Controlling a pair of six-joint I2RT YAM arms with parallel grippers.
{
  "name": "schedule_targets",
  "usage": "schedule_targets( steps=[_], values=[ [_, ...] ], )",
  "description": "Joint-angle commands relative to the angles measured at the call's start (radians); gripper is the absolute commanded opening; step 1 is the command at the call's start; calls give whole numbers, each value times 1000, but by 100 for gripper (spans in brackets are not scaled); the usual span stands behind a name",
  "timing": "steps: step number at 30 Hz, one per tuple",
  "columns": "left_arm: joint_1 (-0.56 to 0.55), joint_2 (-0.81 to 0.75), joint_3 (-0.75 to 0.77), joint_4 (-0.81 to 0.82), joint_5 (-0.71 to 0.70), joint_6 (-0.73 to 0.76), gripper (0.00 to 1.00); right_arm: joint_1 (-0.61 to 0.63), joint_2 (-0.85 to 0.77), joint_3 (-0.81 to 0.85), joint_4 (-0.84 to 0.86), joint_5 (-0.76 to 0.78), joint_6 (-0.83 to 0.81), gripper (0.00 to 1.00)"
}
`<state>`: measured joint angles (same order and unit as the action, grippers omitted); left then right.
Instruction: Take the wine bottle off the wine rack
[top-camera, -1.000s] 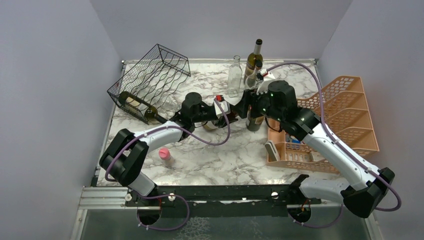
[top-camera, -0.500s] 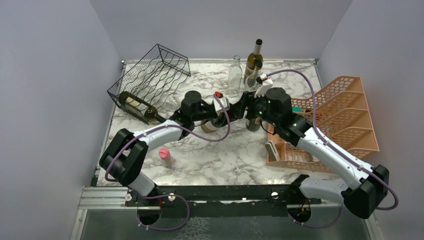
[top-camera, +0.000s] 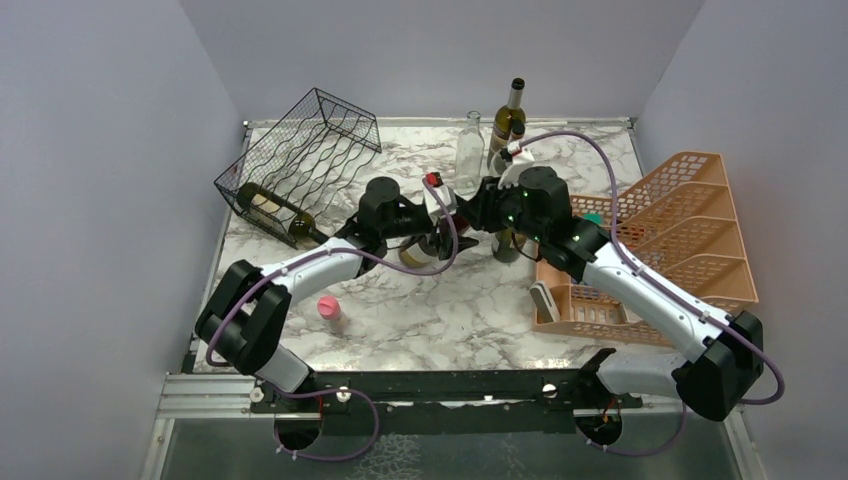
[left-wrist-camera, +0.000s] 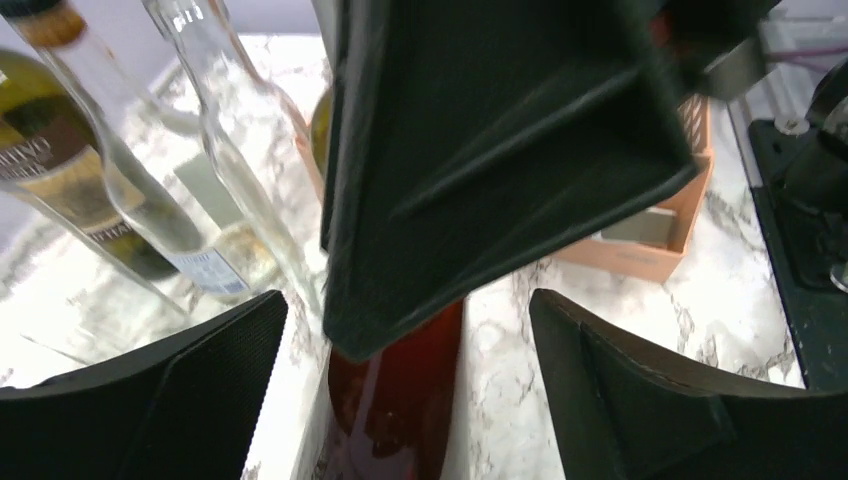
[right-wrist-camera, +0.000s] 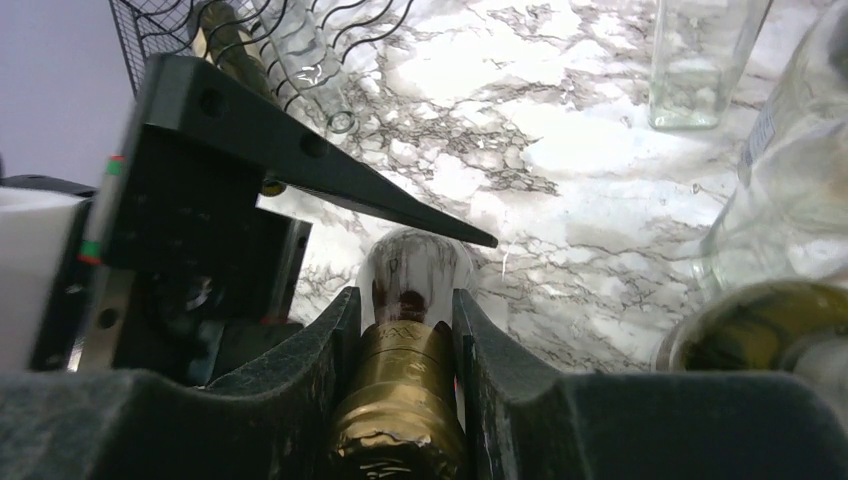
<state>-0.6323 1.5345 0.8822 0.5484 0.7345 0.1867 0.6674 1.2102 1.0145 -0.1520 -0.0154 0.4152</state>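
Right gripper (right-wrist-camera: 405, 305) is pressed onto the gold-foil neck of the wine bottle (right-wrist-camera: 400, 390), pinching it with the bottle tilted and its body slanting away toward the left gripper. Whether its base rests on the marble table (top-camera: 450, 310) I cannot tell. Left gripper (left-wrist-camera: 405, 300) faces it from the opposite side with its jaws spread wide, one finger on either side of the bottle's red body and neither touching it. This reads as a handover: the neck grip carries the bottle, so the body grip is free to let go. Well away on the left gripper's far side sits the wine rack (top-camera: 310, 150), apart from the held bottle, with a dark bottle (top-camera: 270, 205) lying in its lowest cell. A clear bottle (top-camera: 469, 150) and a green bottle (top-camera: 508, 120) stand just beyond the right gripper.
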Motion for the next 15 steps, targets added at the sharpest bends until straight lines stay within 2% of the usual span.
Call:
schedule_targets(
  steps=[1,9,15],
  values=[
    [8,-90,41,62,43,-36,99,9,49,119,-3,4,-54,1],
    [55,-213,31,67,10,-30,99,9,222,399,-214,125,-122,1],
    [93,-310,-45,143,-181,-7,99,5,296,533,-283,168,-142,1]
  ],
)
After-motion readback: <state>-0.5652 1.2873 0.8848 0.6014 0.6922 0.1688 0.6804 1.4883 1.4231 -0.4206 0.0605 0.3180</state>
